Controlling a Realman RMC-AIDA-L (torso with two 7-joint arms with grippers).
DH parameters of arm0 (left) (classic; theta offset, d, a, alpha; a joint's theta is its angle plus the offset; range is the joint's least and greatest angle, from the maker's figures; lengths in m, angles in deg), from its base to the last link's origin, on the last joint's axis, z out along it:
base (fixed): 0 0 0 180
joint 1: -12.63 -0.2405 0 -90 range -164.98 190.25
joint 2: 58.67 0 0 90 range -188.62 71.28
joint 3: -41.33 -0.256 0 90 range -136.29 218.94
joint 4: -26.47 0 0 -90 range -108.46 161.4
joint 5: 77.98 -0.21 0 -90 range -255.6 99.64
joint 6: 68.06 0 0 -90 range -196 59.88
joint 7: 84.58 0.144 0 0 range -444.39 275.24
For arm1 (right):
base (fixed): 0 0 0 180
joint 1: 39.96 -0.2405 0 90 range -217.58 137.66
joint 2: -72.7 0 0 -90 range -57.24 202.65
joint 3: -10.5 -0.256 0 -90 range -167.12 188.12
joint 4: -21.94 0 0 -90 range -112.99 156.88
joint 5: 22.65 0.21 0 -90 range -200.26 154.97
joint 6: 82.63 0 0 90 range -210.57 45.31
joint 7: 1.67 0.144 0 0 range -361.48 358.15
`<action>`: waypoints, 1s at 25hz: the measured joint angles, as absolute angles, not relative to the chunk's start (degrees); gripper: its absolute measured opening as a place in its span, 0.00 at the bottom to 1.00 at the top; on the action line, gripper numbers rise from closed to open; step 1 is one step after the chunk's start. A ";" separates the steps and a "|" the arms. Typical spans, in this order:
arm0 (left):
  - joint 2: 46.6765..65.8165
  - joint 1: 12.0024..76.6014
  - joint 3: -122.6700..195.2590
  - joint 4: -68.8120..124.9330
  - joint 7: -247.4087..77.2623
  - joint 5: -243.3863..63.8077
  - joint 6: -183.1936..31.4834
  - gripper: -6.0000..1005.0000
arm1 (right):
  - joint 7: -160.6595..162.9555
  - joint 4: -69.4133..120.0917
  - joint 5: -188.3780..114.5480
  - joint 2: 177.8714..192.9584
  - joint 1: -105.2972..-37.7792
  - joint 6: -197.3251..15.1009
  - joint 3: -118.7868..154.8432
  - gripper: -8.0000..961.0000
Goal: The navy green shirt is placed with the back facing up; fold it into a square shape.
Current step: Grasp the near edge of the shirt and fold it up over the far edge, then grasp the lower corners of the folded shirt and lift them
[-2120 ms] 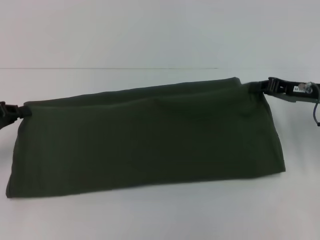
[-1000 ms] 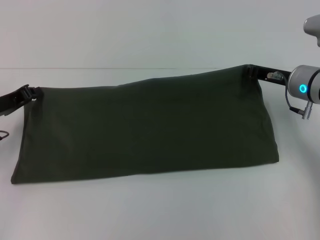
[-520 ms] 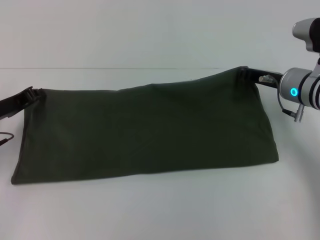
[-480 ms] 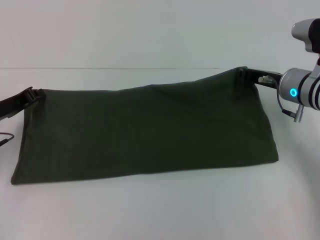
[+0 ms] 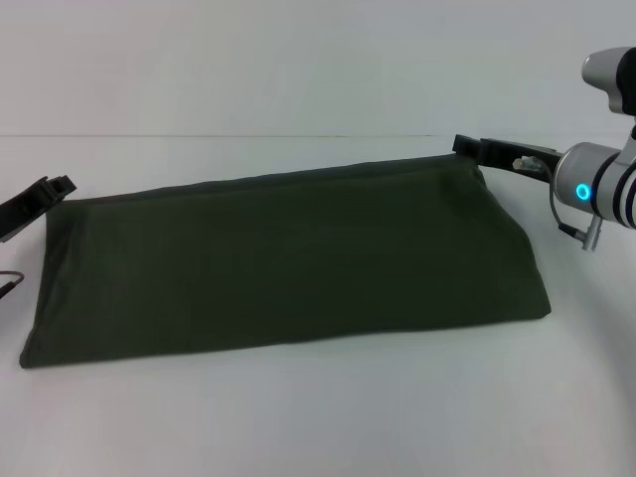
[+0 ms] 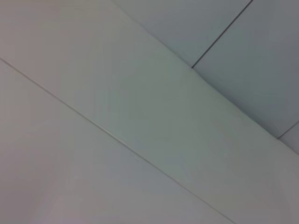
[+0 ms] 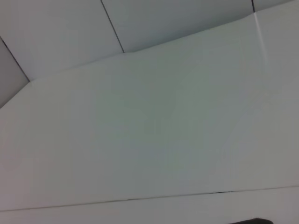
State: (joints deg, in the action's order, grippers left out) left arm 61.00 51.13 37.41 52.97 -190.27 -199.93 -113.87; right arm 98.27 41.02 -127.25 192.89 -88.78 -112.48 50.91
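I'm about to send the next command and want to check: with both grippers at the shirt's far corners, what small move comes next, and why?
Probably back both grippers away sideways. The shirt lies as a flat, long band on the table, its far edge down. The left gripper and right gripper sit just at its far corners, no cloth visibly lifted. Whether they have let go is unclear, so open first.

Shirts: one, the navy green shirt [image 5: 288,258], folded into a long band.
Claws: two, the left claw [image 5: 55,187] and the right claw [image 5: 467,145], one at each far corner of the shirt.
Desks: one, the white desk [image 5: 318,417].
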 joint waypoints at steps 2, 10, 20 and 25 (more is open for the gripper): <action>61.39 51.13 37.41 52.79 -188.41 -198.75 -112.77 0.12 | 98.24 41.02 -126.86 192.91 -88.51 -112.59 50.94 0.47; 61.35 50.73 37.32 52.86 -187.22 -197.64 -116.98 0.33 | 98.20 43.21 -126.79 192.52 -86.51 -118.75 50.69 0.78; 57.00 47.56 29.58 53.10 -191.67 -197.85 -134.94 0.68 | 93.18 50.56 -127.34 191.55 -81.07 -140.84 51.34 0.84; 54.74 45.48 21.62 55.01 -191.66 -198.00 -142.83 0.78 | 88.87 51.25 -127.52 190.30 -78.86 -147.03 55.48 0.84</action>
